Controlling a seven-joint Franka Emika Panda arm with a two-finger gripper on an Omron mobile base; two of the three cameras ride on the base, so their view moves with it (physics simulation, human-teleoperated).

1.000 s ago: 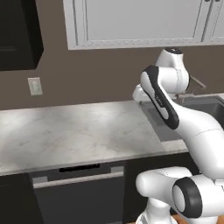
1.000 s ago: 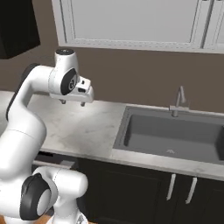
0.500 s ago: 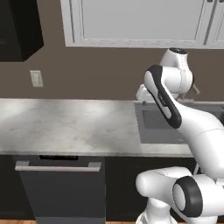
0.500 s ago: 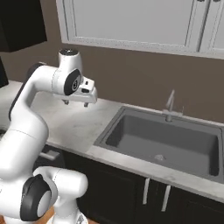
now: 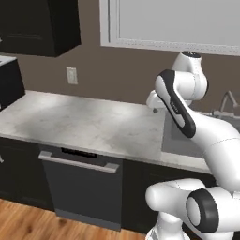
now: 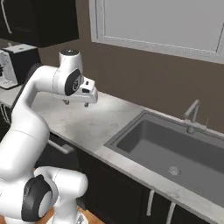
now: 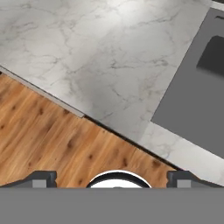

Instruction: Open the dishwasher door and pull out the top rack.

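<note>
The dishwasher door (image 5: 83, 190) is a flat dark panel under the counter at the lower left, and it stands shut. Its long silver bar handle (image 5: 78, 162) runs along its top edge; from above it shows as a thin grey strip (image 7: 48, 96) at the counter's front edge. The top rack is hidden behind the shut door. My gripper (image 6: 76, 103) hangs open above the marble countertop (image 5: 89, 124), well above the door and to its right, with nothing between its fingers. Both fingertips (image 7: 41, 179) stand far apart in the hand view.
A grey sink (image 6: 175, 148) with a faucet (image 6: 191, 114) is set in the counter to the right. A coffee machine (image 6: 17, 61) stands at the counter's far left. Dark upper cabinets (image 5: 37, 23) hang above. A wood floor (image 5: 23, 220) lies before the dishwasher.
The whole picture has shifted, so the base has moved: the dishwasher now sits more in front of the left camera. The arm's pose looks the same and the door stays shut.
</note>
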